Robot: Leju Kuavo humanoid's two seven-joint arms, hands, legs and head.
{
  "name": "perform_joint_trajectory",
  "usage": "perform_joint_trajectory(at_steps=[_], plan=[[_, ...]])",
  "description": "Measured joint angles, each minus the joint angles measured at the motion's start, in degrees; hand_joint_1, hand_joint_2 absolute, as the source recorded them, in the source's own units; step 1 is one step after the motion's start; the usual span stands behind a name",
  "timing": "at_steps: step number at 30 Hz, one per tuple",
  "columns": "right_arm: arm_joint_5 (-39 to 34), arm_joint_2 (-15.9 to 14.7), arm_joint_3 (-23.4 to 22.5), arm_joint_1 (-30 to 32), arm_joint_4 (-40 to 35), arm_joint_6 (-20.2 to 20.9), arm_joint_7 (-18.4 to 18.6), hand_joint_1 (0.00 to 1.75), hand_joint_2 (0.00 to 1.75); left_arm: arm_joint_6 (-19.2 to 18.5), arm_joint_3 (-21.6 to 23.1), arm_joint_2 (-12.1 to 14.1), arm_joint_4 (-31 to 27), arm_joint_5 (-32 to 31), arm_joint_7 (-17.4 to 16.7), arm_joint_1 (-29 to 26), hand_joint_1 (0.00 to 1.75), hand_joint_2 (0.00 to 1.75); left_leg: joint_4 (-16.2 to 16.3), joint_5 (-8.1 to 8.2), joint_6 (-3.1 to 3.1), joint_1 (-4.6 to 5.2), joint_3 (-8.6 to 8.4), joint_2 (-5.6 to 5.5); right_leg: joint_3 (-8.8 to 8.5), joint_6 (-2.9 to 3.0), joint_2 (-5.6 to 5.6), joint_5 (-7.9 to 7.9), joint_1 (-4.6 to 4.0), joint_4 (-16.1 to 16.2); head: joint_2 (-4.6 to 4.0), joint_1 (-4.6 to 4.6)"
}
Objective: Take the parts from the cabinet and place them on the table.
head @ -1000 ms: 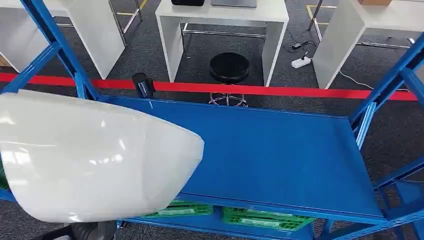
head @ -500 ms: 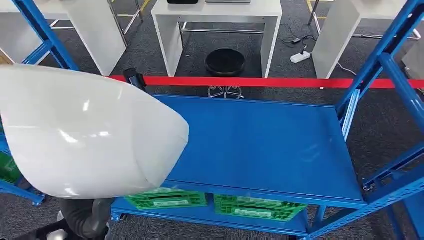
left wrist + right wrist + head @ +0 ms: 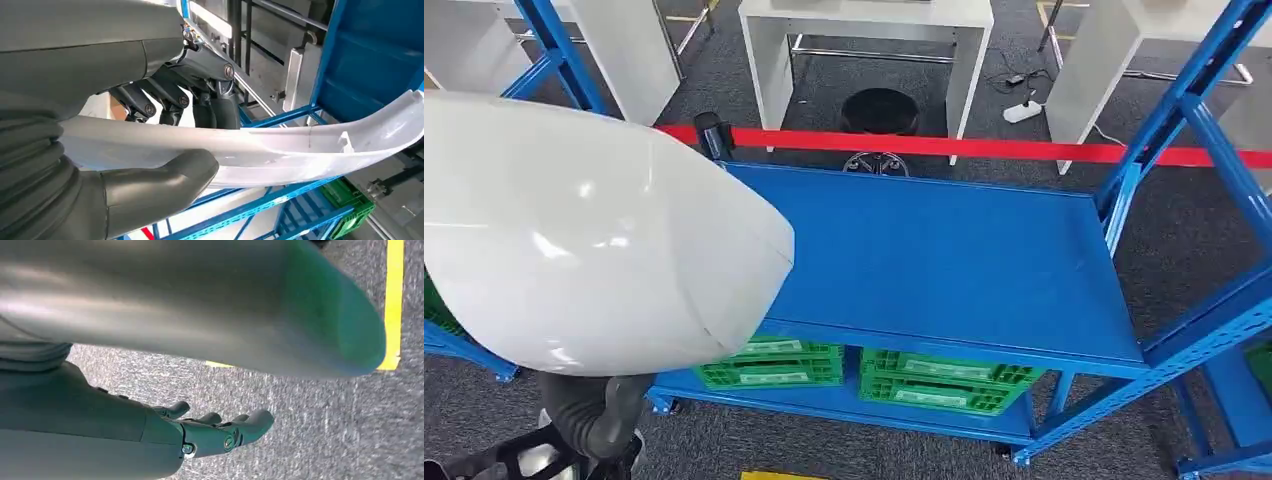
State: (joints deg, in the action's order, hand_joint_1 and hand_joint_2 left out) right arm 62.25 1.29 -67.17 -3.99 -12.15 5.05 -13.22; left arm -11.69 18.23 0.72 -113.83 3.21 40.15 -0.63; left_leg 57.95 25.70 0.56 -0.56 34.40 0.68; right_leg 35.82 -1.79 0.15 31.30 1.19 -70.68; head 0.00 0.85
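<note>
Left hand (image 3: 165, 145) grips white shell part (image 3: 594, 240) by its thin edge, thumb under, fingers over, carried above blue shelf (image 3: 944, 260). Looks light, stiff, glossy-slippery; rim hold seems best. Right hand (image 3: 220, 432) hangs empty, fingers loosely apart

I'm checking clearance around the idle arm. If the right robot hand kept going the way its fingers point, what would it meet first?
Probably nothing nearby: the right robot hand hangs empty, fingers pointing along grey carpet, free as far as shown, though depth is unclear.

The white shell part (image 3: 594, 240) (cut off at the head view's left edge) hides the blue shelf's (image 3: 944, 260) left end.
</note>
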Motion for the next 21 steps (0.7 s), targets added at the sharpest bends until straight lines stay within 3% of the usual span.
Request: perform_joint_trajectory(at_steps=[1, 2, 3, 7, 8, 9, 11, 12, 13, 14, 15, 16, 17, 18, 19, 21], plan=[[0.06, 0.00, 0.00, -0.05, 0.00, 0.02, -0.24, 0.00, 0.00, 0.00, -0.02, 0.00, 0.09, 0.00, 0.00, 0.17, 1.75, 1.75, 0.53, -0.32, -0.36, -0.21, 0.83, -0.01, -3.67, -0.20, -0.03, -1.11, 0.18, 4.96, 0.00, -0.02], [0.11, 0.04, 0.00, -0.17, 0.00, 0.04, -0.44, 0.00, 0.00, 0.00, 0.00, -0.04, 0.11, 0.00, 0.00, 0.37, 1.75, 1.75, 1.19, -0.57, -0.77, -0.16, 1.46, 0.01, -6.70, -0.38, -0.01, 0.79, 0.35, 9.91, 0.00, -0.09], [0.20, 0.11, 0.00, -0.20, 0.00, 0.11, -0.50, 0.00, 0.00, -0.02, -0.02, -0.07, 0.13, 0.02, 0.00, 0.62, 1.75, 1.75, 1.63, -0.83, -1.20, -0.02, 1.97, -0.06, -7.61, 0.55, 0.40, 1.26, -0.28, 11.39, 0.00, -0.22], [-0.05, 0.20, 0.02, -0.04, 0.02, 0.09, 1.68, 0.00, 0.00, -1.27, 0.33, -0.11, 1.27, 0.83, -0.02, 2.35, 1.75, 1.75, 1.18, -2.46, -2.77, -0.21, 2.18, -0.19, -6.05, 2.79, 0.12, -0.01, -0.24, 11.38, 0.00, -0.11], [-0.22, 0.24, 0.02, -0.22, 0.02, 0.09, 1.86, 0.00, 0.00, -1.38, 0.37, -0.11, 1.58, 1.07, -0.02, 2.72, 1.75, 1.75, 2.24, -0.54, -2.98, -0.29, 2.74, -0.30, -5.44, 3.29, -0.05, -0.63, -0.18, 11.38, 0.00, 0.07], [-0.37, 0.24, 0.02, -0.27, 0.02, 0.09, 1.86, 0.00, 0.00, -1.38, 0.44, -0.11, 1.75, 1.07, -0.07, 3.04, 1.75, 1.75, 4.95, 2.89, -3.11, -0.31, 3.61, -0.36, -4.72, 3.65, -0.08, -1.18, -0.18, 11.39, 0.00, 0.20], [-0.44, 0.24, 0.00, -0.23, 0.02, 0.07, 1.92, 0.00, 0.00, -1.44, 0.55, -0.09, 2.27, 1.09, -0.04, 3.53, 1.75, 1.75, 13.71, 9.20, -3.44, -0.30, 5.86, -0.40, -3.12, 3.90, -0.11, -2.48, -0.35, 11.35, 0.00, 0.48], [-0.44, 0.24, 0.00, -0.22, 0.02, 0.07, 2.01, 0.00, 0.00, -1.44, 0.57, -0.11, 2.49, 1.09, -0.04, 3.63, 1.75, 1.75, 17.14, 10.52, -3.47, -0.30, 6.43, -0.40, -2.28, 3.91, -0.15, -3.11, -0.44, 11.30, 0.00, 0.50], [-0.44, 0.24, 0.00, -0.21, 0.02, 0.07, 2.12, 0.00, 0.00, -1.44, 0.59, -0.11, 2.76, 1.11, -0.07, 3.67, 1.75, 1.75, 18.67, 10.25, -3.41, -0.29, 6.10, -0.40, -1.46, 3.87, -0.15, -3.74, -0.56, 11.30, 0.00, 0.55], [-0.44, 0.24, 0.00, -0.19, 0.02, 0.07, 2.14, 0.00, 0.00, -1.44, 0.61, -0.11, 2.93, 1.11, -0.07, 3.72, 1.75, 1.75, 17.68, 8.52, -3.18, -0.26, 4.48, -0.40, -0.59, 3.80, -0.15, -4.44, -0.69, 11.28, 0.00, 0.57], [-0.44, 0.24, 0.00, -0.19, 0.02, 0.07, 2.23, 0.00, 0.00, -1.47, 0.63, -0.11, 3.08, 1.11, -0.07, 3.82, 1.75, 1.75, 14.67, 6.60, -2.77, -0.18, 1.99, -0.43, 0.14, 3.75, -0.14, -5.02, -0.81, 11.28, 0.00, 0.59], [-0.44, 0.26, 0.00, -0.20, 0.02, 0.11, 2.29, 0.00, 0.00, -1.47, 0.63, -0.11, 3.19, 1.11, -0.07, 3.98, 1.75, 1.75, 9.78, 5.13, -2.19, 0.03, -1.60, -0.48, 0.78, 3.66, -0.11, -5.64, -0.90, 11.28, 0.00, 0.61], [-0.53, 0.39, 0.00, -0.27, 0.04, 0.11, 2.38, 0.00, 0.00, -1.49, 0.66, -0.11, 3.21, 1.11, -0.04, 4.24, 1.75, 1.75, 4.23, 5.24, -1.36, 0.46, -5.77, -0.56, 0.92, 3.54, -0.08, -6.21, -0.76, 11.20, 0.00, 0.63], [-1.58, 0.72, -0.02, -0.19, 0.09, 0.11, 2.87, 0.00, 0.00, -1.83, 0.76, -0.13, 3.30, 1.22, -0.05, 4.68, 1.75, 1.75, -0.50, 7.01, -0.92, 0.82, -8.75, -0.49, 1.26, 3.12, 0.00, -6.62, -1.03, 11.19, 0.00, 0.69], [-2.88, 0.72, -0.26, -0.20, 0.17, -0.02, 3.64, 0.00, 0.00, -2.06, 0.89, -0.15, 3.62, 1.31, 0.02, 5.08, 1.75, 1.75, -0.70, 6.61, -1.17, 0.95, -8.62, -0.49, 1.21, 2.68, -0.17, -7.19, -0.91, 11.38, 0.00, 0.61], [-3.98, 0.79, -0.96, -0.25, 0.28, -0.02, 4.41, 0.00, 0.00, -2.08, 1.35, -0.17, 4.68, 1.29, -0.02, 6.05, 1.75, 1.75, -0.88, 6.01, -0.38, 1.41, -7.93, -0.53, 1.18, 1.96, -0.29, -8.17, -0.53, 11.78, 0.00, 0.81]])
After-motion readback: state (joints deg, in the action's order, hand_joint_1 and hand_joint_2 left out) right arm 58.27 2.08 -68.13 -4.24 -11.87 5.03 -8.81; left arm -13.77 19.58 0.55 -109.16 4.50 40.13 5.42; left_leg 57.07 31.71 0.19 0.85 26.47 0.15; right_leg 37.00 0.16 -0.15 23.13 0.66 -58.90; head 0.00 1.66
